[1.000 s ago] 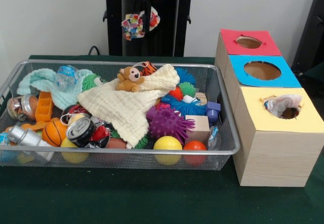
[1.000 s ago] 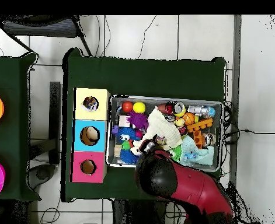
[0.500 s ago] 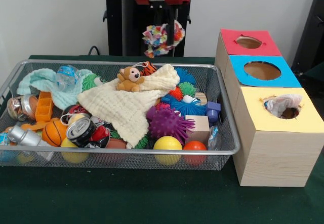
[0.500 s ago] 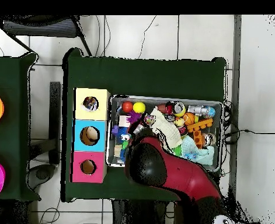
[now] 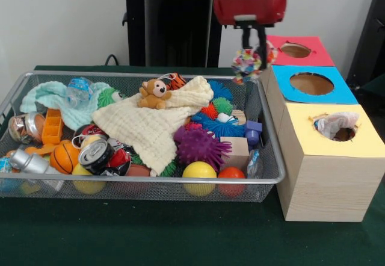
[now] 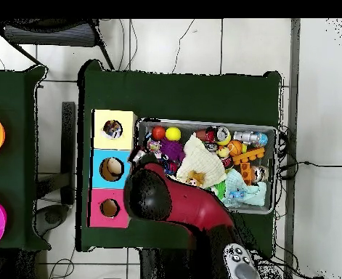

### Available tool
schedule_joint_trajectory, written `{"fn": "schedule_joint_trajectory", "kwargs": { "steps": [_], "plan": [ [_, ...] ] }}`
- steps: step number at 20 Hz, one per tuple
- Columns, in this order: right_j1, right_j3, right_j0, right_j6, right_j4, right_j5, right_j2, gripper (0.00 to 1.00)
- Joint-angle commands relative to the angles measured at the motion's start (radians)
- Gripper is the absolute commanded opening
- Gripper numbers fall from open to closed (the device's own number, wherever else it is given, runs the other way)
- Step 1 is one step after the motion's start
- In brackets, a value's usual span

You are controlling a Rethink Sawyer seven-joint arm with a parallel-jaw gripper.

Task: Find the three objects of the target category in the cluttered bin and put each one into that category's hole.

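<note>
Landmark: I place everything against the wire bin point(image 5: 144, 185), going left to right in the front view.
Bin, left end: a pale green cloth point(image 5: 51, 94), an orange block point(image 5: 52, 126), a small basketball point(image 5: 64, 156) and a dented can point(image 5: 95, 154) lie heaped together.
Bin, middle: a cream cloth point(image 5: 150, 124) is spread over the pile with a small teddy bear point(image 5: 154, 93) on top; I judge it may hide more cloth underneath.
Bin, right end: a purple spiky ball point(image 5: 200, 146), a wooden block point(image 5: 237, 151), a yellow ball point(image 5: 199, 170) and an orange ball point(image 5: 231, 173) sit against the near wall.
What changed: a second ago the claw point(image 5: 253, 54) hung over the bin's far side with the patterned cloth; now it has travelled right and hangs over the bin's right far corner, just short of the boxes.
Claw state: closed on the patterned cloth point(image 5: 249, 63), which dangles free of the bin.
Task thing: that patterned cloth, in the air between the bin and the blue box point(image 5: 313, 85).
Boxes, right of the bin: red box point(image 5: 295, 50) farthest, blue in the middle, yellow box point(image 5: 334, 135) nearest.
Yellow hole: a pale cloth point(image 5: 334, 123) already pokes out of it, so I judge yellow is the cloth hole.
Meaning: the carry looks about half done; I would need to come forward past red and blue.
In the way: the bunched cloth in the yellow hole may block a clean drop.
Overhead: the arm point(image 6: 177, 205) covers the bin's end by the boxes, so the claw is hidden there.
</note>
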Motion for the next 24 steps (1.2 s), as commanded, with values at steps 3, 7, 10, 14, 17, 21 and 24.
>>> {"fn": "schedule_joint_trajectory", "kwargs": {
  "steps": [3,7,10,14,17,21,24],
  "plan": [
    [0.175,-0.214,0.135,0.212,0.159,0.058,-0.027,0.0],
    [0.203,-0.248,0.202,0.228,0.212,0.052,-0.068,0.0],
    [0.236,-0.278,0.228,0.22,0.238,0.023,-0.079,0.0],
    [0.29,-0.318,0.234,0.194,0.25,-0.02,-0.077,0.0],
    [0.314,-0.323,0.23,0.176,0.234,-0.051,-0.067,0.0],
    [0.335,-0.345,0.257,0.165,0.225,-0.045,-0.098,0.0],
    [0.345,-0.367,0.278,0.166,0.229,-0.026,-0.125,0.0]
  ]
}}
